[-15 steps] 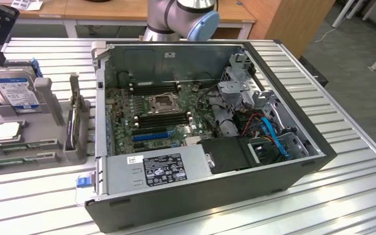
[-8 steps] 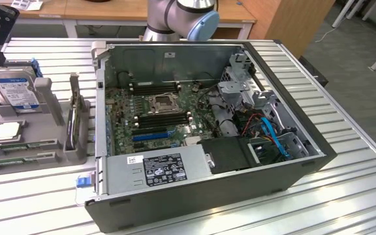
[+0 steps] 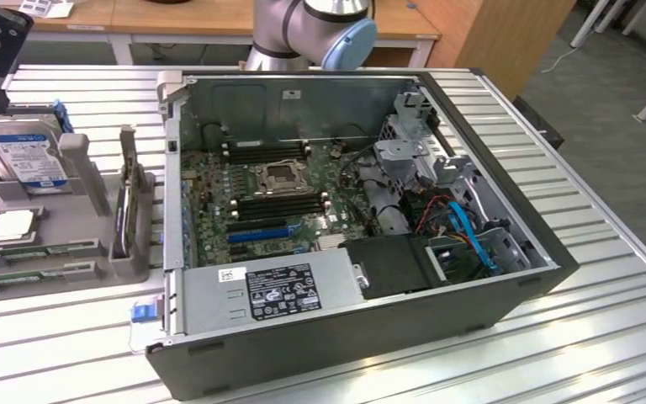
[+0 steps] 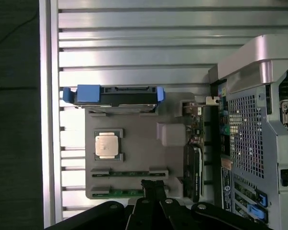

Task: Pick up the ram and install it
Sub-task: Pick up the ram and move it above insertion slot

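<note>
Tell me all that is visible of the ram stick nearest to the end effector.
The ram stick is a long, narrow green strip set in a slot of the gray holder, its ends between gray blocks. A second similar stick lies parallel beside it. The shut end effector hangs over one end; it does not touch the stick.

mid-frame: grey holder block (image 4: 134,129) on slatted alu table (image 4: 134,48). hdd (image 4: 113,94) w/ blue rails stands on edge at one end of the block. cpu (image 4: 108,145) sits in a square pocket next to it. past the cpu, one ram stick (image 4: 129,173) and a second ram stick (image 4: 122,193) lie parallel in slots. gripper (image 4: 152,186) comes in from the frame edge, dark fingers pressed together, tips over the sticks' ends. dark card (image 4: 193,167) stands betw block and pc case (image 4: 249,129). dark floor (image 4: 14,120) beyond the table edge.
</note>
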You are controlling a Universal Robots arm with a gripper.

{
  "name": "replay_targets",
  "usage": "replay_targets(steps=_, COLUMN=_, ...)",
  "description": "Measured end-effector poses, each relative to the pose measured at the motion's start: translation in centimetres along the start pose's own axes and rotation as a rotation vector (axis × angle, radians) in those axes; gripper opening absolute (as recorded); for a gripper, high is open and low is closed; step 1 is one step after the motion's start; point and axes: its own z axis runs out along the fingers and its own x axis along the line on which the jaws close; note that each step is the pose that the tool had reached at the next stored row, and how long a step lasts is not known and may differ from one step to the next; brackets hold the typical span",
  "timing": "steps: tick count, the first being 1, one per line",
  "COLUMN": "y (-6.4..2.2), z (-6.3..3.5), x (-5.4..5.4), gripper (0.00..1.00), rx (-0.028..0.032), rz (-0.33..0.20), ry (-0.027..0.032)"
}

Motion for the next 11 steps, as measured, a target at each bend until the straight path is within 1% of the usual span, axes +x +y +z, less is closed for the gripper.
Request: replay_targets(steps=11, y=0.0, z=0.01, x=-0.01, gripper=0.11, rx=-0.0047, rz=-0.199, ry=0.0088)
